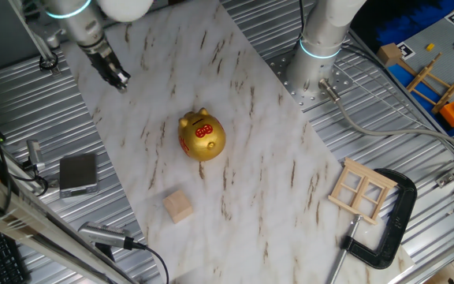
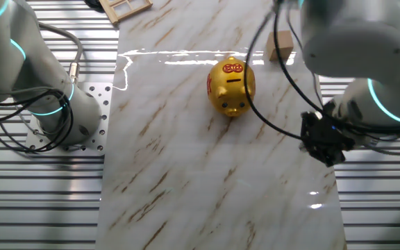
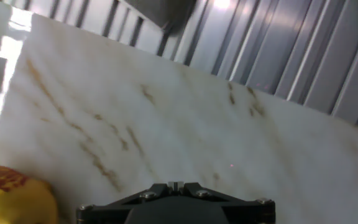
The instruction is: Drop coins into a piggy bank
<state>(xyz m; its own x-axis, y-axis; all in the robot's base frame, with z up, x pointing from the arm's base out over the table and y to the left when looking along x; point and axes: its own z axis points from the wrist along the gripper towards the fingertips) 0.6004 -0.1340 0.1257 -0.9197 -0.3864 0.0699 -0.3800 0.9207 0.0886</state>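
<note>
In one fixed view the gold bank [image 1: 202,136] stands mid-surface [image 1: 290,173], slot side up, with a wooden cube [image 1: 178,207] nearer the camera and to its left. The claw [image 1: 118,77] hangs far left, well apart from the bank; its tips look close together, but I cannot tell whether a coin sits between them.

In the other fixed view the bank [image 2: 231,86] is just right of centre; the claw [image 2: 323,144] is at the right edge, its jaws visible.

The hand view shows bare marble, the bank [image 3: 14,196] in the lower left corner, and no coin. To do the step well, I judge the claw should travel over the bank and line up with the slot before letting go.
</note>
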